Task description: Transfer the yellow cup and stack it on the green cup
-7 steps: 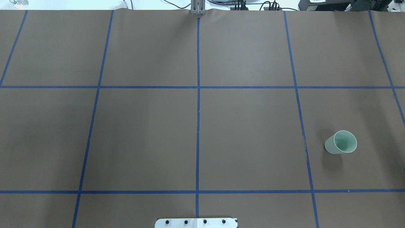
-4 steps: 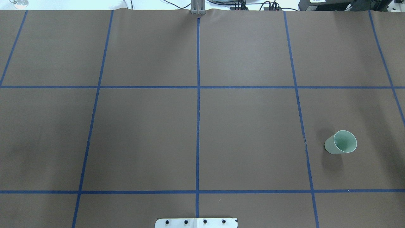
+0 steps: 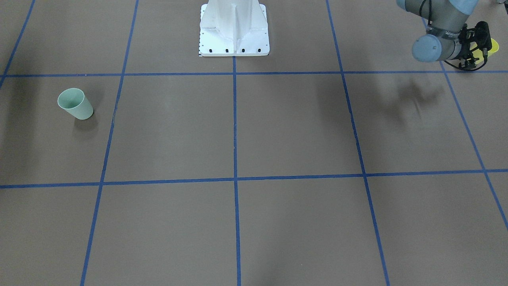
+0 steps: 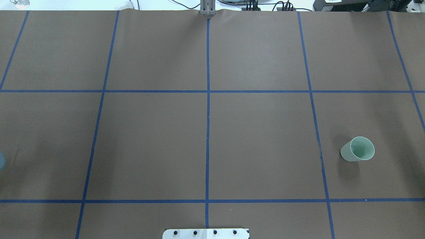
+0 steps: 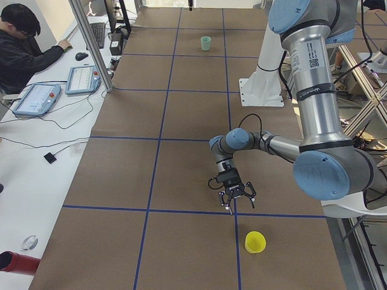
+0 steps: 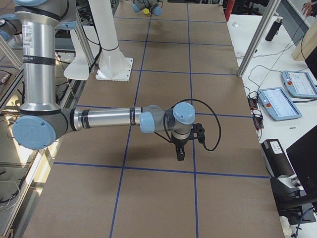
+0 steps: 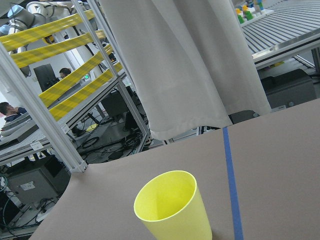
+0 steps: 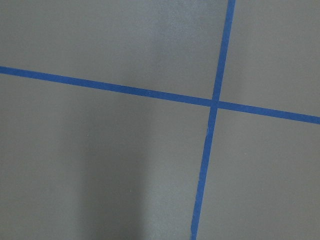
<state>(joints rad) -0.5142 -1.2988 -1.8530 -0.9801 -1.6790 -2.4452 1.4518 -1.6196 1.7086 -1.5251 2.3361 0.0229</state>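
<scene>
The yellow cup [image 7: 172, 207] stands upright near the table's left end, close to the edge; it also shows in the exterior left view [image 5: 254, 241] and at the front-facing view's right edge [image 3: 493, 45]. My left gripper [image 5: 239, 204] hangs open and empty just beside it, apart from it; it shows in the front-facing view [image 3: 478, 45] too. The green cup [image 4: 357, 149] stands upright far off on the right side [image 3: 75, 104]. My right gripper [image 6: 180, 153] points down over bare table near a tape crossing; I cannot tell whether it is open or shut.
The white robot base [image 3: 234, 28] stands at the table's near middle edge. Blue tape lines grid the brown table [image 4: 149, 139]. An operators' desk with pendants [image 5: 42, 96] and a seated person [image 5: 24, 48] lies beyond the far side.
A bluish part of my left arm has come into the overhead view's left edge and the shadows there have shifted. The green cup has not moved.
</scene>
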